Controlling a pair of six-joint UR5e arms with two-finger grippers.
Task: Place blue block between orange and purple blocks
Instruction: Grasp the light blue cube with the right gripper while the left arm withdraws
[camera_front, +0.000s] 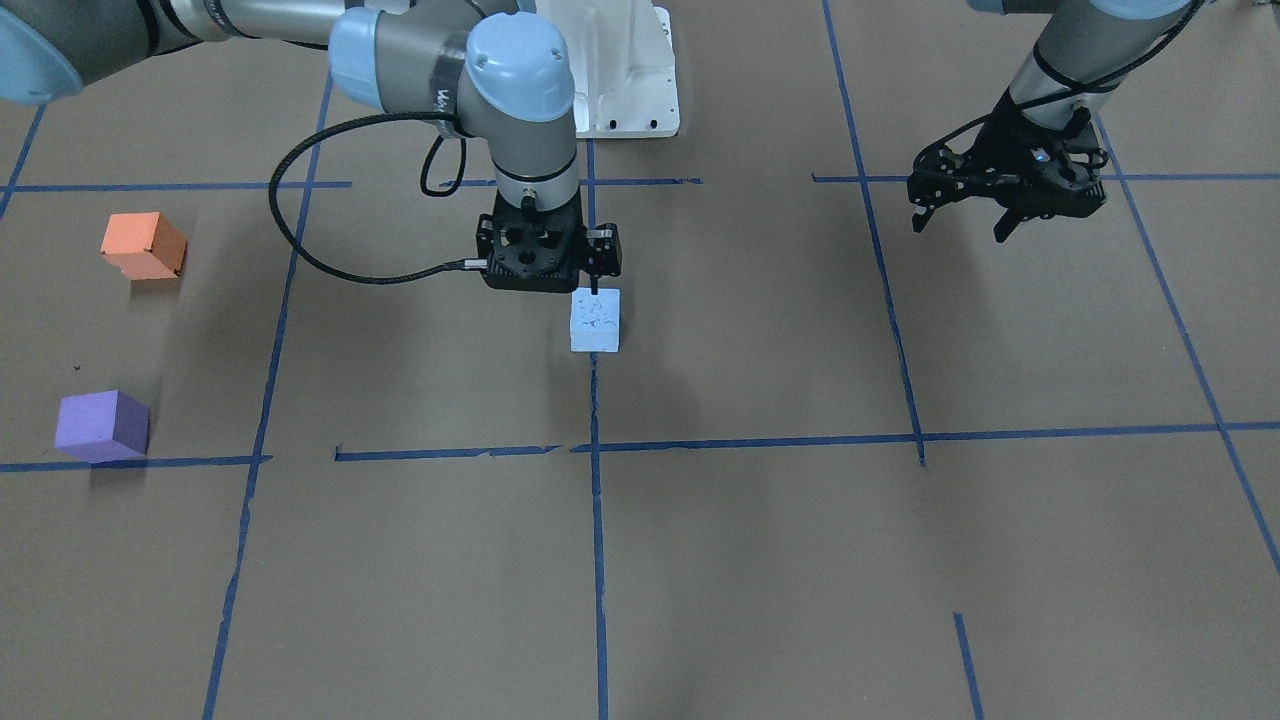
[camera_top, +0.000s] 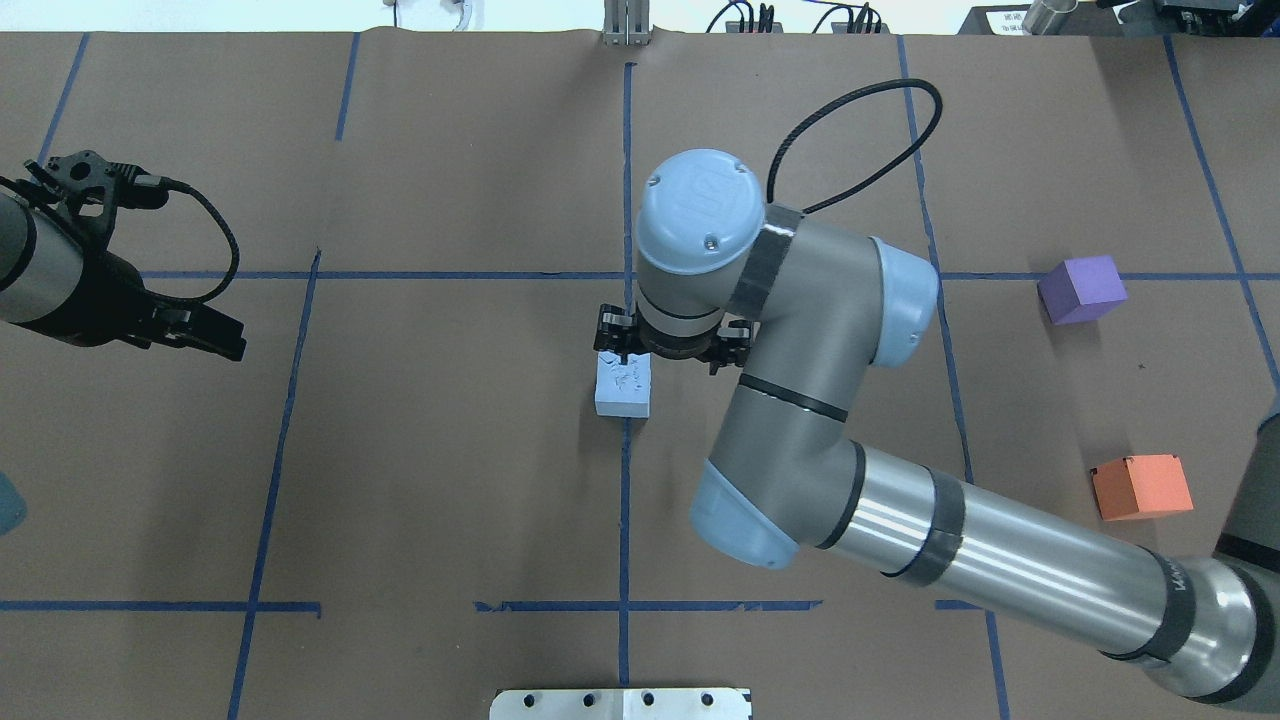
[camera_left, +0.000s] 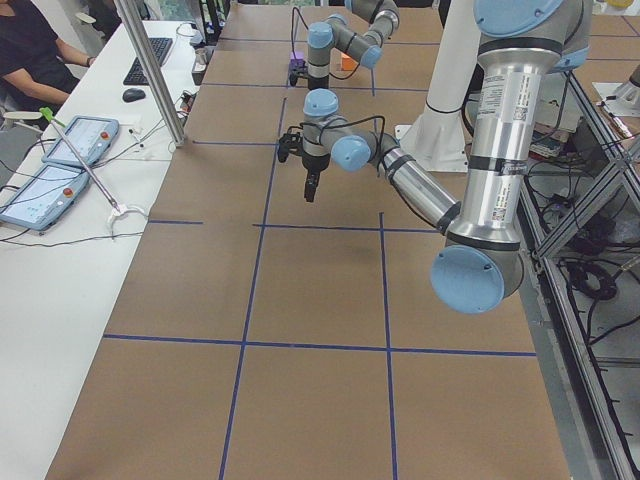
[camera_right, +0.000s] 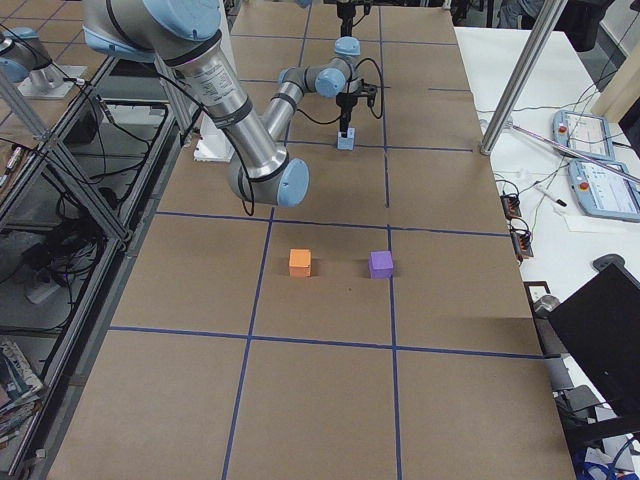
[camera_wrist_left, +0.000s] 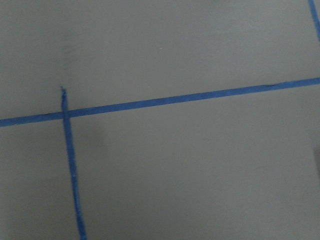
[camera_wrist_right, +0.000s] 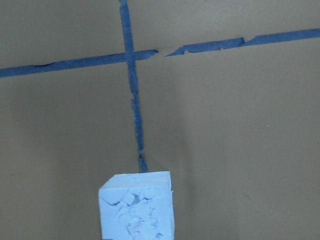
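**No hold yet on a crumbly block, with a long carry to the right ahead**

Finds the blue block (camera_front: 595, 320) in the middle of the bench (camera_front: 760, 560), square on a tape line (camera_front: 597, 520), with the right fingers (camera_front: 596, 284) open and reaching down towards its far top edge. Shows these not clamped on it. Cannot tell whether either is touching it. Shows it resting on the bench. Shows the left fingers (camera_front: 1006, 225) apart and empty, well off to the left.

Places the orange block (camera_front: 143, 246) and the purple block (camera_front: 102, 425) far out on the right. Orange is nearer the robot's side and purple farther, with a bare gap between them much wider than the block.

Likely trouble, as a judgement:

- Looks chewed and broken on the top face, so may crumble or slip from a shallow pinch during the sideways carry.
- May twist or tip on lifting if caught near one edge rather than through the middle.
- May nudge orange or purple aside if brought into the gap low or skewed.
- May bounce or roll out of line if let go from high up.
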